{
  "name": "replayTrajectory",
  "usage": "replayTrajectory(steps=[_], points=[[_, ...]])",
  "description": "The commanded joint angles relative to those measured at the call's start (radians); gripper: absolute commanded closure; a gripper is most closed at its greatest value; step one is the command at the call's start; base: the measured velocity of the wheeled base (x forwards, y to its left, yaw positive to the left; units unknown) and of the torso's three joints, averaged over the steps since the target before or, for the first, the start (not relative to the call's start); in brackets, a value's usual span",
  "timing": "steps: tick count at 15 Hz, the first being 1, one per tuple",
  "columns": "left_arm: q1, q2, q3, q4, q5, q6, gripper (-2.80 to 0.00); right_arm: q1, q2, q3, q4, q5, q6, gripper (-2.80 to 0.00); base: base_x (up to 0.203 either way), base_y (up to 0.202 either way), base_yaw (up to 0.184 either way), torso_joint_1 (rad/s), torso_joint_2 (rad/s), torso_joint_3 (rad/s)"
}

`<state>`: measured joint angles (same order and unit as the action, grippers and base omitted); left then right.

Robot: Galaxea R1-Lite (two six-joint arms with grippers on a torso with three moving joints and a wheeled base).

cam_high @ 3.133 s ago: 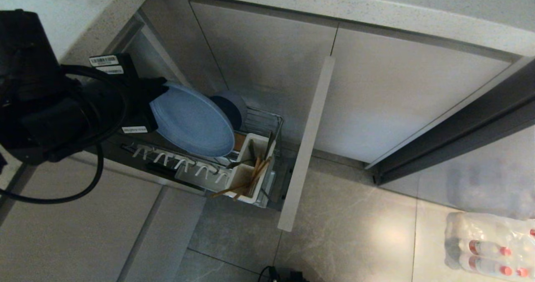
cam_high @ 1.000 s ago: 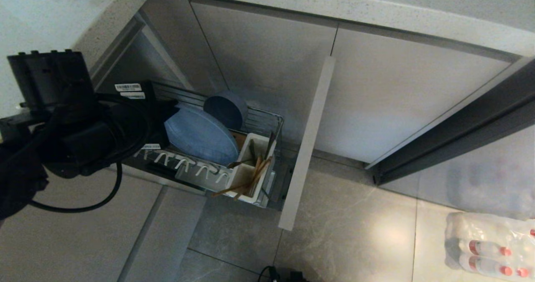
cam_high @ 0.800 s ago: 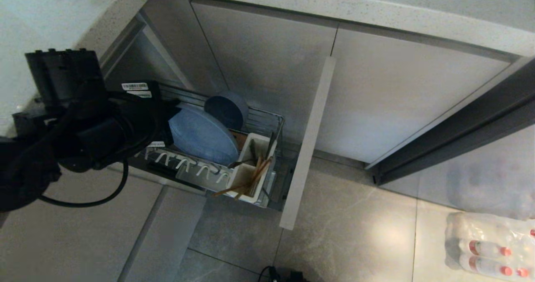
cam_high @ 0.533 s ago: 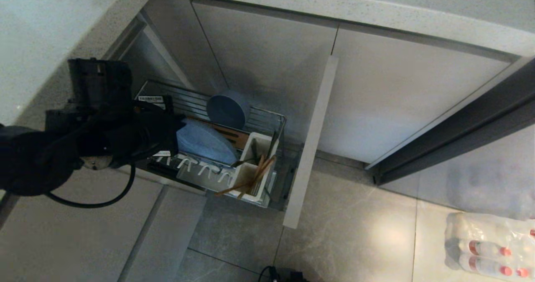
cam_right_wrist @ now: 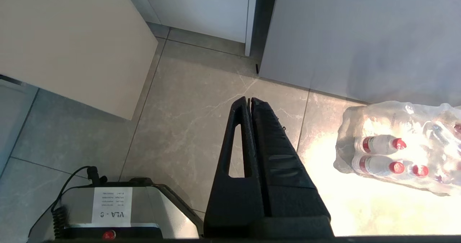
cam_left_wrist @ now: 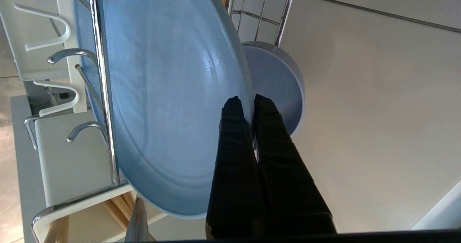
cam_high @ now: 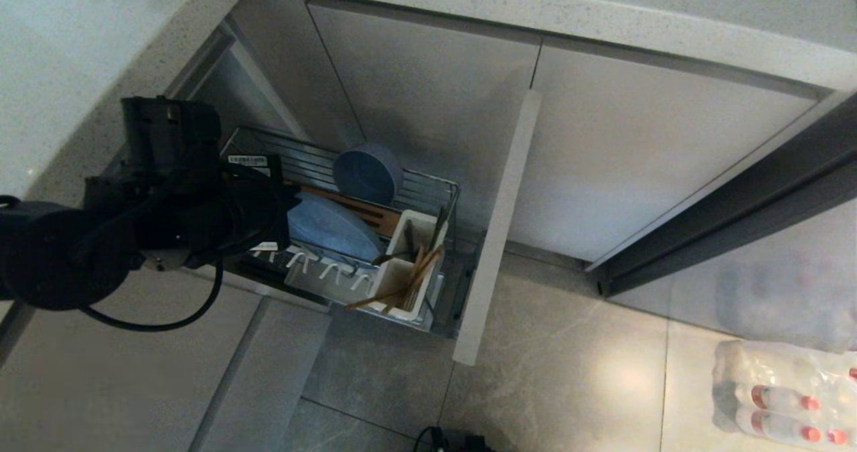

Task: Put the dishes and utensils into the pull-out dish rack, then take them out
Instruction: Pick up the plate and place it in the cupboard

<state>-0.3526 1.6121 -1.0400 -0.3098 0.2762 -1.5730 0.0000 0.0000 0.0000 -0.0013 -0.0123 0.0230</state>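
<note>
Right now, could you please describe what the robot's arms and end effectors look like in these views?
The left arm is bulky matte black, with white barcode labels near the wrist and a black cable looping beneath it. The left end effector has two long, slim black fingers. The right end effector is also black, with tapered fingers, one with a slot and one ribbed.

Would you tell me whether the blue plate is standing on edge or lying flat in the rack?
On edge: the plate stands in the rack, the left gripper pinching its rim.
</note>
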Motion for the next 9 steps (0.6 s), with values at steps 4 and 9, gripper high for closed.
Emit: replayTrajectory(steps=[4, 9], points=[[-0.002, -0.011, 0.0, -0.003, -0.005, -0.007, 0.0, 0.0, 0.001, 0.0, 0.0, 0.0, 0.0, 0.0, 0.0, 0.0, 0.0, 0.0, 0.0, 0.0], [-0.006, -0.045, 0.0, 0.025, 0.003, -0.001, -2.8, 0.0, 0.001, 0.0, 0.0, 0.0, 0.0, 0.0, 0.0, 0.0, 0.0, 0.005, 0.0, 0.0]])
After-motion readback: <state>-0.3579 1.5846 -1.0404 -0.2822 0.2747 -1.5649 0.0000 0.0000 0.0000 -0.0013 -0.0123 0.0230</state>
